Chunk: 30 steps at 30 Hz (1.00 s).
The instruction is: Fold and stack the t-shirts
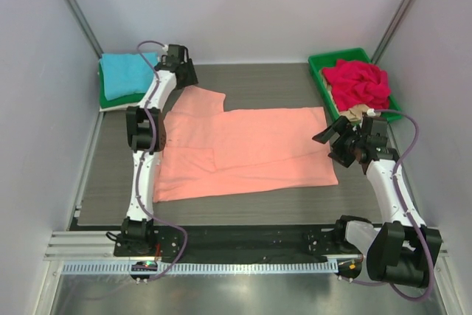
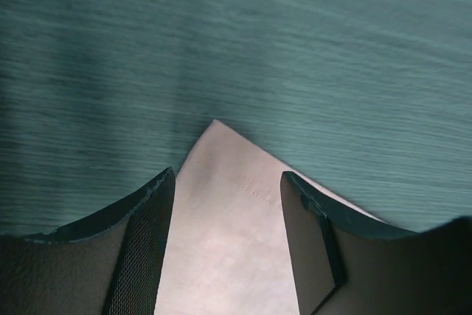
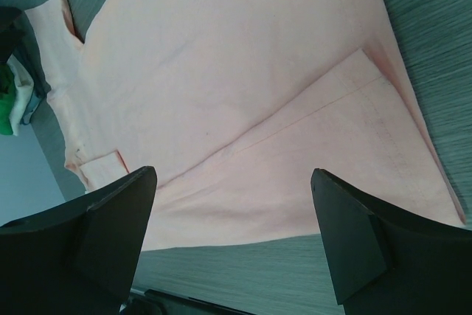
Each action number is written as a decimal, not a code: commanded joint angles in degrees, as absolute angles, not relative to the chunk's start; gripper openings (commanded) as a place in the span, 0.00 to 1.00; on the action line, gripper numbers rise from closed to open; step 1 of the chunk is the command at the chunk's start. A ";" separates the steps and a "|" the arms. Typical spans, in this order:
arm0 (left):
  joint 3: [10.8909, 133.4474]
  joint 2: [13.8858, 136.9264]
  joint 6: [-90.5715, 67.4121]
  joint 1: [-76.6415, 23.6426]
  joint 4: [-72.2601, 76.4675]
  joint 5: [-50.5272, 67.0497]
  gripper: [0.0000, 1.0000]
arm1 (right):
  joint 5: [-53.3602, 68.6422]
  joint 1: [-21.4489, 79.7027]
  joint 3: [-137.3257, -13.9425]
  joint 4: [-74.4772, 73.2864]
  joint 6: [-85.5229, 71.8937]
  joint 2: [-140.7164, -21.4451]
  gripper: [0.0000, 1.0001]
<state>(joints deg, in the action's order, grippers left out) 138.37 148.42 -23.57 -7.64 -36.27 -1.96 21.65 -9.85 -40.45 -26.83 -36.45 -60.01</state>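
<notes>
A large salmon-orange t-shirt point(image 1: 251, 149) lies flat and partly folded in the middle of the table. My left gripper point(image 1: 183, 71) is at the shirt's far left sleeve. In the left wrist view it point(image 2: 227, 175) is open, with a corner of the salmon cloth point(image 2: 228, 241) lying between its fingers. My right gripper point(image 1: 332, 138) is open and empty just above the shirt's right edge. In the right wrist view it point(image 3: 232, 171) hangs over the shirt point(image 3: 221, 71) and its hem. A folded turquoise t-shirt point(image 1: 125, 71) tops a stack at the back left.
A green plastic tray point(image 1: 332, 60) at the back right holds a crumpled red shirt point(image 1: 358, 82) over a beige one point(image 1: 357, 113). The turquoise shirt rests on green and white cloth point(image 1: 110, 101). Grey walls close in on both sides. A metal rail runs along the near edge.
</notes>
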 commanded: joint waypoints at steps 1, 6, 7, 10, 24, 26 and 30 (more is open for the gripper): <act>142.12 149.32 -22.06 -9.23 -40.26 -8.96 0.61 | 21.97 -9.49 -41.13 -24.79 -35.16 -60.20 0.92; 142.56 150.47 -23.73 -9.23 -40.69 -10.73 0.61 | 22.50 -9.23 -41.48 -24.43 -35.24 -61.08 0.92; 142.82 151.08 -23.99 -9.32 -40.78 -9.94 0.61 | 22.59 -9.14 -41.40 -24.26 -35.24 -61.17 0.92; 143.44 152.05 -24.43 -9.40 -40.61 -9.93 0.61 | 22.59 -9.14 -41.22 -24.08 -35.33 -61.35 0.92; 144.05 153.28 -28.03 -8.61 -35.33 -9.67 0.67 | 23.11 -8.88 -41.84 -23.64 -35.24 -63.46 0.92; 144.23 154.07 -28.65 -8.44 -35.33 -8.10 0.67 | 23.38 -8.70 -41.92 -23.56 -35.33 -63.89 0.92; 144.05 156.18 -31.28 -7.74 -35.24 -3.62 0.63 | 23.29 -8.53 -41.92 -23.20 -35.33 -64.69 0.92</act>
